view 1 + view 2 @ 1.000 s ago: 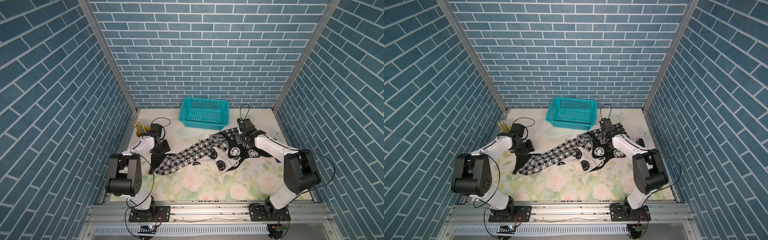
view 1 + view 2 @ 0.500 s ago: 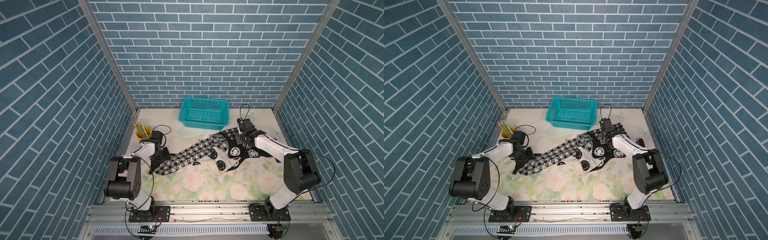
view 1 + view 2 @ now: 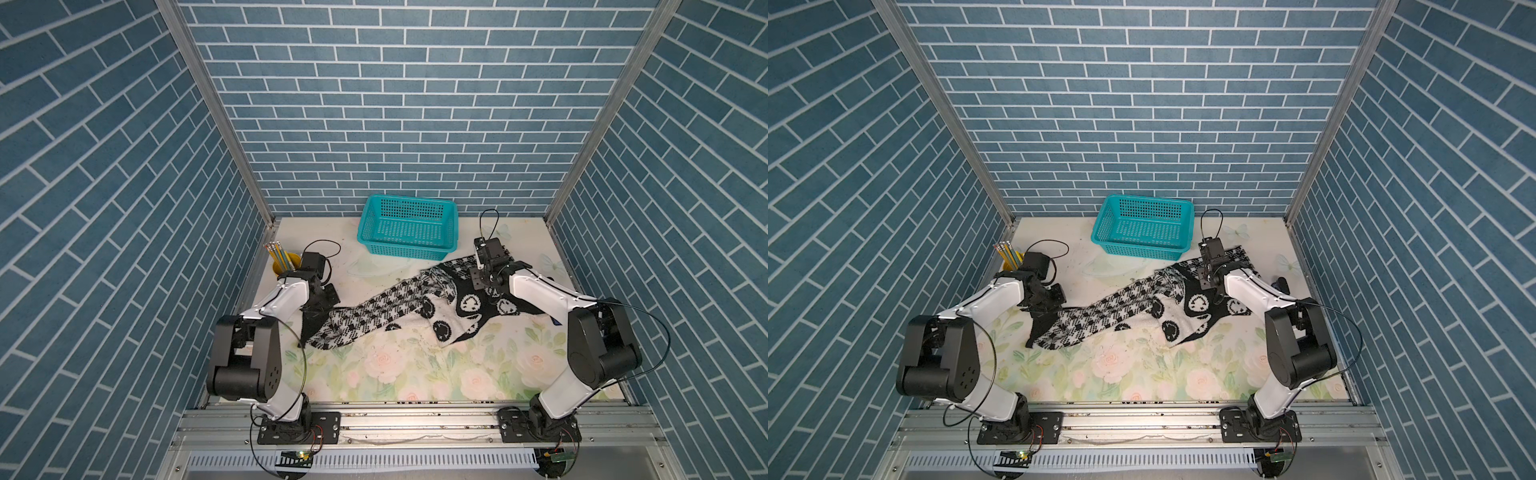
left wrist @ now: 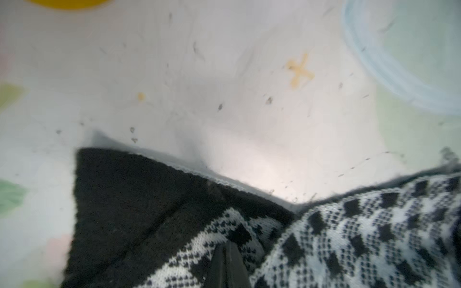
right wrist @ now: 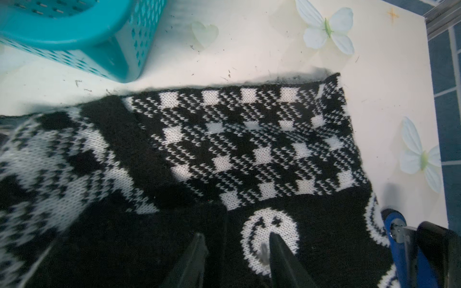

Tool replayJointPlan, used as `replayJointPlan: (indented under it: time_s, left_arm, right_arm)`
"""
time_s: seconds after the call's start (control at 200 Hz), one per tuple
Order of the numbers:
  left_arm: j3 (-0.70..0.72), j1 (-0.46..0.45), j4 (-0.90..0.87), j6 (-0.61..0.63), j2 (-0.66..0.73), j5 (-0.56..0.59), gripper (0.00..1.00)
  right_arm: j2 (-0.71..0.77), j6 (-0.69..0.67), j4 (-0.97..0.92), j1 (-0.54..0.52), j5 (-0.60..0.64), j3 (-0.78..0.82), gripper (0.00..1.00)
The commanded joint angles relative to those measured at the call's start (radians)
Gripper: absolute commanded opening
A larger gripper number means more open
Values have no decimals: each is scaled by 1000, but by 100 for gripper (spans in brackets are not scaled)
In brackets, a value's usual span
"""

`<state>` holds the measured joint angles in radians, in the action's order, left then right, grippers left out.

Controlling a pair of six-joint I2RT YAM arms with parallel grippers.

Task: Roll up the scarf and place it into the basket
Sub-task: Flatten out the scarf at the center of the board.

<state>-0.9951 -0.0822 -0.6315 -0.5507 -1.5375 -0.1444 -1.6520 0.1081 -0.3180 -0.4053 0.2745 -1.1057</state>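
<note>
Scarf runs diagonally from left pincer toward right of basket.

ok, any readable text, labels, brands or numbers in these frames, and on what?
No words, brands or numbers readable in any view.
"x": orange cross mark on the table; a sign only, no lettering.
scarf: smiley faces, stars and checks; no text.

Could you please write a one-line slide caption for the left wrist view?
Left claw pinched shut on the scarf near its black end, over the floral table.
</note>
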Motion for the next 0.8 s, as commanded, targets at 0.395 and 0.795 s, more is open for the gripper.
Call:
replayJointPlan:
  time_s: [0.395,0.795]
  left_arm:
    - [-432,-4,-61,-20,-270,225,0]
    - [-795,6,-56,-51,-573,367,0]
  right_arm:
    - [59,13,-31,-6,17,-10,46]
    - [85,15,-44,-6,22,1,46]
